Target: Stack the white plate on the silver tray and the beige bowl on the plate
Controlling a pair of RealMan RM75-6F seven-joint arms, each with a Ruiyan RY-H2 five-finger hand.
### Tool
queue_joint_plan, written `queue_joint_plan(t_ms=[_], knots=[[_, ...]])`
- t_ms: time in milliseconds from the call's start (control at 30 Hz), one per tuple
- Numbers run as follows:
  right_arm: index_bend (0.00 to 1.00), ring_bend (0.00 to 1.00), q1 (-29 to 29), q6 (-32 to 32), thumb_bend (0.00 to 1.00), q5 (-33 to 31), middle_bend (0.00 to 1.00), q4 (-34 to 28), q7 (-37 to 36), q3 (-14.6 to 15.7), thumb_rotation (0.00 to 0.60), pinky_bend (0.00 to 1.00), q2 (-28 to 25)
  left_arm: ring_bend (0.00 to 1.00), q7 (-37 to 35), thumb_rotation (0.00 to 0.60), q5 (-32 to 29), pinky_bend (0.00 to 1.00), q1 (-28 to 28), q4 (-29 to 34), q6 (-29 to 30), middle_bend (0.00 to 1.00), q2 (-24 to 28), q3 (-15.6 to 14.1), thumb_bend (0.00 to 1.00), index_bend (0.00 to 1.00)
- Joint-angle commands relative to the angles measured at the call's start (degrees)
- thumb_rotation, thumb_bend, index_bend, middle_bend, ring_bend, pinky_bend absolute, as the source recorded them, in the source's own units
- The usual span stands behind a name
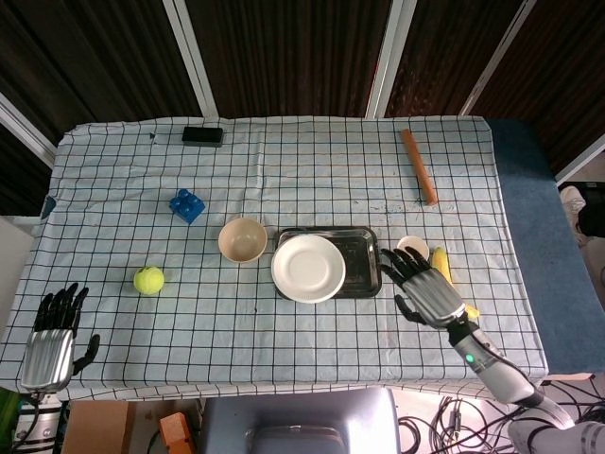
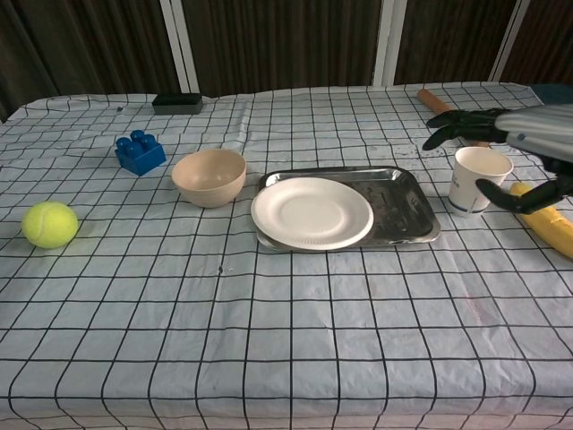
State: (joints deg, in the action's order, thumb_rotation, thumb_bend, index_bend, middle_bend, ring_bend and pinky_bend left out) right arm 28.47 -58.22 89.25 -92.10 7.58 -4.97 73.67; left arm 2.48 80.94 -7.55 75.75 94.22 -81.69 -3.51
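The white plate (image 1: 308, 268) (image 2: 312, 211) lies on the silver tray (image 1: 359, 261) (image 2: 403, 206), overhanging its left edge. The beige bowl (image 1: 243, 239) (image 2: 209, 176) stands upright on the cloth just left of the tray, apart from the plate. My right hand (image 1: 425, 288) (image 2: 515, 143) hovers right of the tray with its fingers spread and nothing in them, close to a white paper cup (image 2: 477, 178). My left hand (image 1: 52, 331) rests open at the table's front left corner, far from everything; only the head view shows it.
A yellow banana (image 1: 442, 266) (image 2: 548, 221) lies right of the cup. A tennis ball (image 1: 148, 280) (image 2: 49, 224), a blue block (image 1: 187, 204) (image 2: 140, 152), a black box (image 1: 202, 136) (image 2: 176, 102) and a wooden rod (image 1: 419, 165) (image 2: 437, 102) sit on the checked cloth.
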Motion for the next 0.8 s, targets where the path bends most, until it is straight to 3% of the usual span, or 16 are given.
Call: queue_joint_plan(t_ms=[33,200,400,800], knots=[[0.17,0.00,4.09,4.55,0.67,-1.43,0.00,-2.18,7.15,-0.58,0.600,0.00,6.41,0.00,-3.64,0.600,-0.49,0.00,2.39,-3.42,0.92,0.00,-0.27,0.70,0.38,0.00],[0.22,0.00,6.92,8.31,0.77,-4.98,0.00,-1.30,13.90,-0.54,0.600,0.00,13.06,0.00,-6.20,0.600,-0.75,0.00,3.68,-5.80,0.83,0.00,-0.61,2.10,0.38,0.00],[0.22,0.00,8.93,10.36,0.81,-10.24,0.00,1.70,19.67,-0.82,0.600,0.00,19.09,0.00,-6.10,0.600,-0.14,0.00,4.63,-7.53,0.88,0.00,-0.95,3.01,0.38,0.00],[0.23,0.00,10.20,10.01,0.81,-17.87,0.00,4.72,26.31,-0.39,0.600,0.00,20.68,0.00,-5.05,0.600,3.54,0.00,5.10,-6.50,-2.01,0.00,0.46,1.35,0.38,0.00]])
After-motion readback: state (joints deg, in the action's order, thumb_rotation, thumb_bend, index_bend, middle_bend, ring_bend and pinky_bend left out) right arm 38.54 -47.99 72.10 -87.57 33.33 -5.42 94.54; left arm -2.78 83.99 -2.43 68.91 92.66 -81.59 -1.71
